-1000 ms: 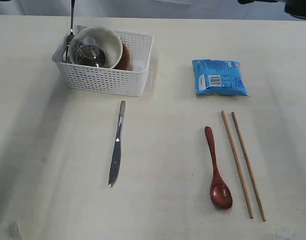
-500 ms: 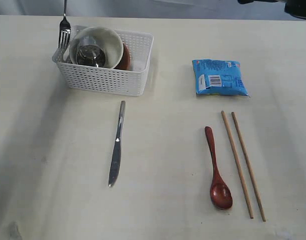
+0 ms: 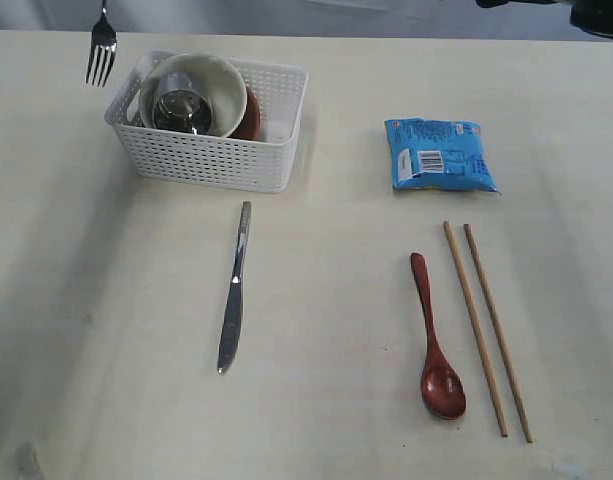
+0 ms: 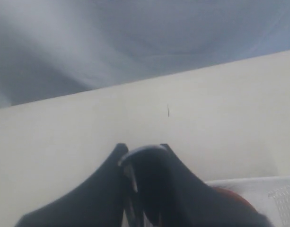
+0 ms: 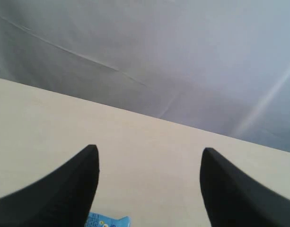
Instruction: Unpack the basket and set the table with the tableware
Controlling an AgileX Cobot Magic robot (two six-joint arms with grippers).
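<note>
The fork (image 3: 103,47) hangs in the air at the top left of the exterior view, prongs down. The top edge cuts off its handle, so what holds it does not show there. In the left wrist view the left end effector (image 4: 141,152) is dark and blurry. Its two jaws are pressed nearly together on a thin shiny strip, the fork's handle, and the prongs are hidden. A corner of the white basket (image 4: 277,189) and a bit of red-brown plate (image 4: 232,196) peek in at the edge. The right end effector (image 5: 150,153) has its jaws spread wide with nothing between them, and only a scrap of the blue packet (image 5: 107,220) shows. The basket sits on the far left part of the pale worktop (image 3: 106,330) and has little holes all over its sides. In it a cream bowl (image 3: 211,80) leans on its side with a shiny steel cup (image 3: 181,110) inside, and the plate is mostly hidden behind the bowl. The fork is just left of the basket, not touching it. A steel knife (image 3: 231,310) lies in front of the basket. Off to the right a dark red spoon (image 3: 435,358) lies beside two wooden chopsticks (image 3: 476,330), near the blue packet.
</note>
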